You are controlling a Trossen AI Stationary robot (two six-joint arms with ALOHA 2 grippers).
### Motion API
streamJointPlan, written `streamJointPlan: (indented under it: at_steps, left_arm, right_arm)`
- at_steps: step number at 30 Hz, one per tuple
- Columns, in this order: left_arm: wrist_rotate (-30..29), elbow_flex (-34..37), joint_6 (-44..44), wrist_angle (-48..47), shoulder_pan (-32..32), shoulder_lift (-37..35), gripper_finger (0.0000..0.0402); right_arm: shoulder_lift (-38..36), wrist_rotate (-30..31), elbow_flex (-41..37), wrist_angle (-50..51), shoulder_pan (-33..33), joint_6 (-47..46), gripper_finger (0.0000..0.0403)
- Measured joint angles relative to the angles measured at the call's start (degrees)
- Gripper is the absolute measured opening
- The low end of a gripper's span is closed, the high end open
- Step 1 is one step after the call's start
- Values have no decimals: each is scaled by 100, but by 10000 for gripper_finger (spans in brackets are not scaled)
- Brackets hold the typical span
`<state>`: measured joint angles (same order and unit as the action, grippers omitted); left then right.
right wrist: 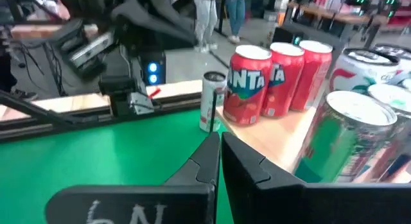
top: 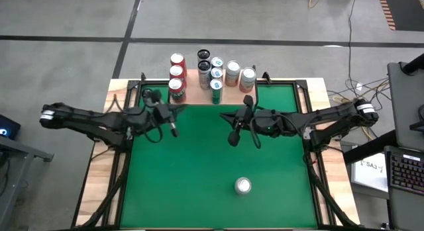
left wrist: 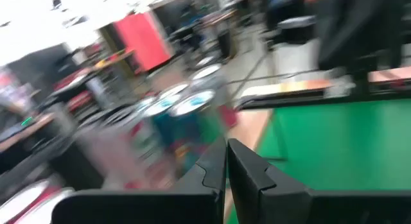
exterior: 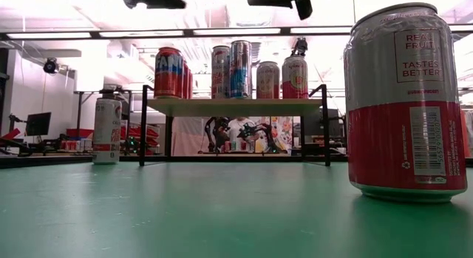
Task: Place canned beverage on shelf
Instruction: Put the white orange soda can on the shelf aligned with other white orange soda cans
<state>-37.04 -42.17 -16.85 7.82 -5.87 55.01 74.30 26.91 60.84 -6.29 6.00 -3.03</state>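
The shelf (top: 199,77) stands at the table's far edge, its light wooden top (exterior: 233,106) on thin black legs. Several cans stand upright on it, three red ones (right wrist: 250,83) in a row at its left end. A red-and-silver can (top: 243,186) stands on its base on the green table near the front edge, large in the low view (exterior: 403,103). A slim silver can (exterior: 107,129) stands on the table left of the shelf. My left gripper (top: 180,112) and my right gripper (top: 228,118) hover shut above mid-table, holding nothing, their fingers (left wrist: 226,166) (right wrist: 218,160) pointing toward each other.
The green mat (top: 199,165) between the near can and the shelf lies bare. A wooden border (top: 99,171) and black frame rails run along the table's sides. Cables and a desk with a keyboard (top: 404,168) lie off the right side.
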Motion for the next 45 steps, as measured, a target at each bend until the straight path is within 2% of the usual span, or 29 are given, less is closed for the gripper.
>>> streamJointPlan:
  at_steps: [3, 5, 12, 17, 22, 25, 28, 35, 42, 45]
  left_arm:
    - [-691, 0, 338, -593, -88, -432, 0]
    - [-935, 0, 530, -885, -121, -684, 0]
    - [-1017, 0, 974, -1602, -142, -1326, 0]
    - [-284, 0, 1172, -1896, -199, -1555, 0]
    - [597, 7, 1305, -1894, -201, -1581, 0]
    - [776, 17, 1424, -1885, -203, -1544, 0]
    - [779, 25, 1511, -1885, -215, -1490, 0]
    - [780, 31, 1743, -1778, -234, -1312, 0]
    - [1114, 31, 1949, -1569, -271, -1123, 0]
    - [1201, 33, 1979, -1497, -377, -1031, 0]
  right_arm:
    - [198, 2, 454, 616, 0, -139, 9]
    - [324, 2, 818, 1245, -2, -292, 9]
    - [730, -32, 2077, 3486, -2, -1062, 9]
    - [880, -609, 2579, 4700, -2, -1657, 9]
    - [904, -1886, 2612, 5123, -2, -2503, 9]
    - [925, -2655, 2609, 5266, 46, -3066, 9]
    - [997, -3175, 2609, 5256, 228, -3412, 9]
    - [1185, -3509, 2609, 5643, 851, -4183, 9]
    - [1278, -3872, 2605, 7429, 1468, -6071, 9]
    - [1288, -3957, 2603, 7817, 1775, -6689, 9]
